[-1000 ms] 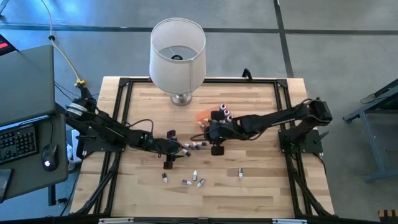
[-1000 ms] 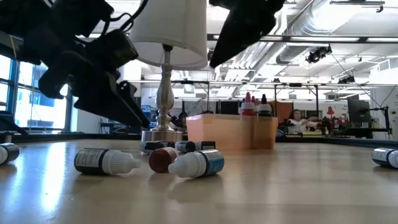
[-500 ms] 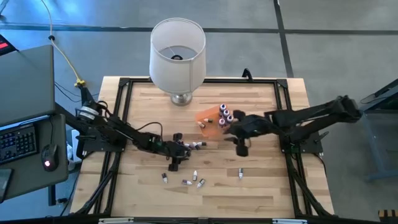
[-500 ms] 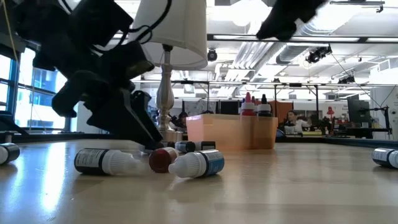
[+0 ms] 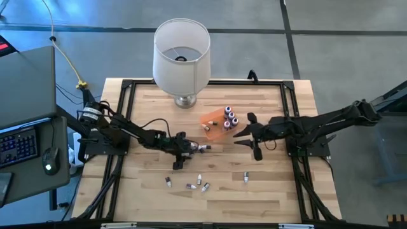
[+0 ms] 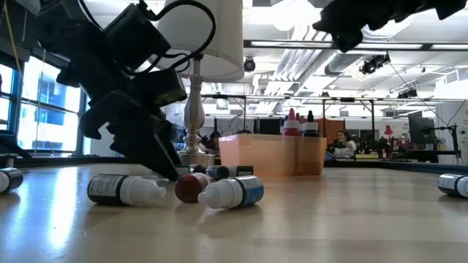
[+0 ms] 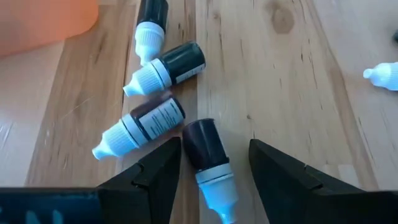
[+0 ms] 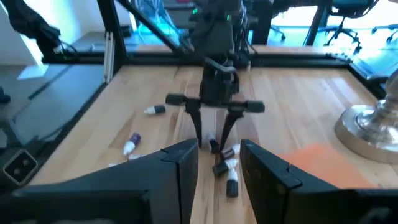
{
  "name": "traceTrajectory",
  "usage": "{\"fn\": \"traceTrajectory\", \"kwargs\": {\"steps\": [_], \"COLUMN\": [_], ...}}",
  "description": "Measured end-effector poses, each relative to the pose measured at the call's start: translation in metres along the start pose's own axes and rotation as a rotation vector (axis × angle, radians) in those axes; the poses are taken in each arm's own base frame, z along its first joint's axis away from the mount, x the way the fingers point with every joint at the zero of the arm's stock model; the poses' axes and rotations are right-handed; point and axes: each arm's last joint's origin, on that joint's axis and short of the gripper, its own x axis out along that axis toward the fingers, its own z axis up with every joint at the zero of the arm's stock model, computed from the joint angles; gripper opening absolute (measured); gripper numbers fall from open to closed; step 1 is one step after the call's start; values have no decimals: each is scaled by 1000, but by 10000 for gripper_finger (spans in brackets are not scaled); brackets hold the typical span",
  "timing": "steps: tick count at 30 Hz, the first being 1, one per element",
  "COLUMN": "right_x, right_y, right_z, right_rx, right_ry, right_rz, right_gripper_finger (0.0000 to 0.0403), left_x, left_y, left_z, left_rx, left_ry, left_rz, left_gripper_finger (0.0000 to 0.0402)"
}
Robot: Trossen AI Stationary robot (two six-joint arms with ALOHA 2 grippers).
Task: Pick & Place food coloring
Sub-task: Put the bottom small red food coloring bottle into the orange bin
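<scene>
Dark-bodied, white-capped dropper bottle (image 7: 208, 163) lies between left gripper's (image 7: 214, 171) spread fingers, unclamped. Right gripper (image 5: 247, 133) hovers beside orange rectangular tray (image 5: 210, 119), fingers apart.

Left arm is stretched low from the table's left edge toward the middle, and the left gripper (image 5: 186, 150) sits right down at the surface with its fingers (image 7: 155, 177) spread wide apart. Right arm reaches in from the right side, held higher up off the table. The right gripper (image 5: 244, 133) is also spread open, pointing left across at the other arm.
</scene>
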Motion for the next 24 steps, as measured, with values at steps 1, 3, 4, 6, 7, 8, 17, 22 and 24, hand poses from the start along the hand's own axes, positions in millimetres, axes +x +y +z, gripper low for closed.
{"fn": "traceTrajectory", "kwargs": {"steps": [1, 3, 4, 6, 7, 8, 17, 22, 24], "right_x": [-1, -2, -2, -2, -2, -2, -2, -2, -2], "right_y": [0, 0, 0, 0, 0, 0, 0, 0, 0], "right_z": [1, 3, 3, 3, 3, 4, 4, 4, 5], "right_rx": [1, 5, 8, 8, 8, 9, 9, 10, 10], "right_ry": [-12, -22, -26, -29, -32, -35, -34, -42, -48], "right_rz": [1, 1, 2, 2, 2, 2, 2, 3, 3], "right_gripper_finger": [112, 112, 112, 112, 112, 112, 112, 112, 112], "left_x": [0, 0, 0, 0, 0, 0, 0, -4, -4], "left_y": [0, 0, 0, 0, 0, 0, 0, -3, -4], "left_z": [0, 0, 0, -1, -1, -1, 1, 23, 36], "left_rx": [1, 2, 2, 2, 1, 1, -4, -1, 36], "left_ry": [1, 3, 3, 6, 6, 7, -15, -112, -135], "left_rz": [-1, 0, 2, 3, 3, 5, 21, 0, 23], "left_gripper_finger": [189, 182, 177, 161, 152, 143, 85, 79, 79]}}
